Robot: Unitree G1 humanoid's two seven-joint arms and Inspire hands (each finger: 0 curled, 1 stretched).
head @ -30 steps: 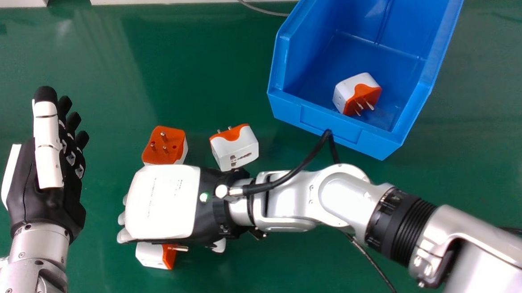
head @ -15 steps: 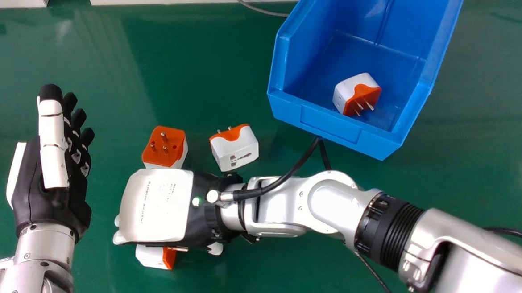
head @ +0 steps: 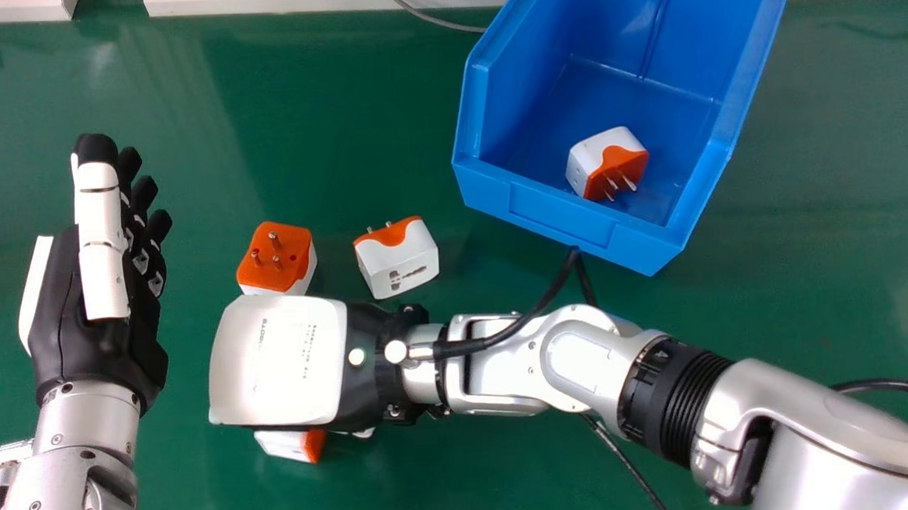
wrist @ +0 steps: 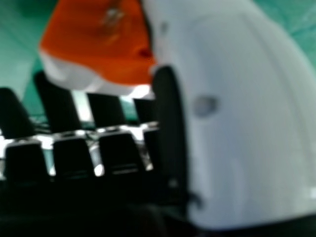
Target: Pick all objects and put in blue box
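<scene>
My right hand (head: 281, 361) is low over the table, back upward, covering most of a white and orange adapter (head: 284, 444). In the right hand view, my right hand (wrist: 247, 123) has its fingers bent round that adapter (wrist: 101, 44) and its thumb against the side. Just beyond the hand, one adapter (head: 275, 258) rests pins up; another adapter (head: 398, 259) lies to its right. The blue box (head: 551, 217) holds one adapter (head: 607, 164). At the left, my left hand (head: 108, 335) stands on edge, fingers straight, touching nothing.
The green table (head: 323, 122) extends around the adapters. A grey cable (head: 426, 15) runs behind the box at the far edge. A black cable (head: 527, 313) loops from my right wrist, close to the box's front wall.
My right fingers have curled in under the palm, and the adapter beneath has shifted slightly right. My left hand has drifted right. The whole head view has shifted a little.
</scene>
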